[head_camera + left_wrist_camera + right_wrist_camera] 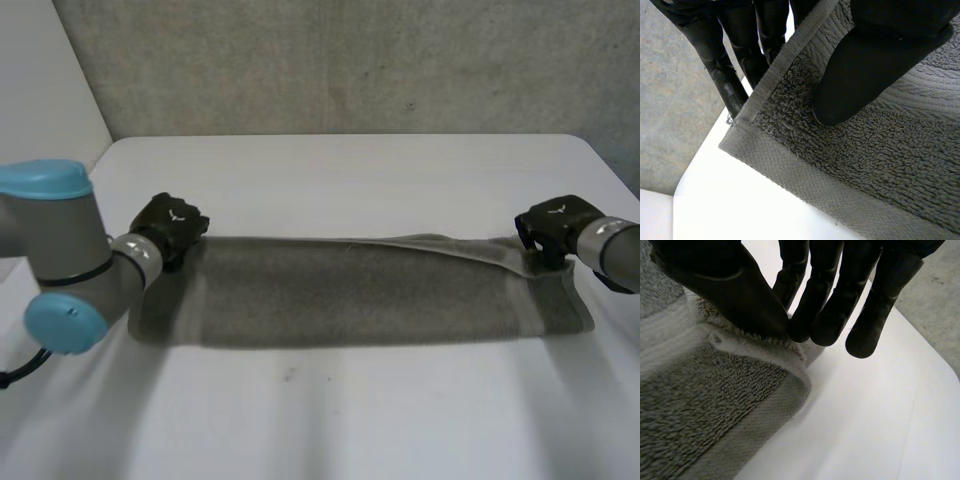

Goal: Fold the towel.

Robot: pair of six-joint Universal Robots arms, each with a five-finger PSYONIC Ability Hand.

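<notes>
1 towel (360, 290), grey, lying as a long strip across the middle of the white table (330, 170), running L to R, short ends near the table's L and R edges.

2 hands, one per end. Left hand (170, 225) at the towel's far L corner: in the wrist view its thumb (865, 65) presses on top of the pile and its fingers (730, 75) run down just outside the hem, so the corner is nipped between them.

Right hand (550, 228) at the far R corner: thumb and fingertips (825, 315) closed together on the towel's edge, which is raised a bit off the layer below.
</notes>
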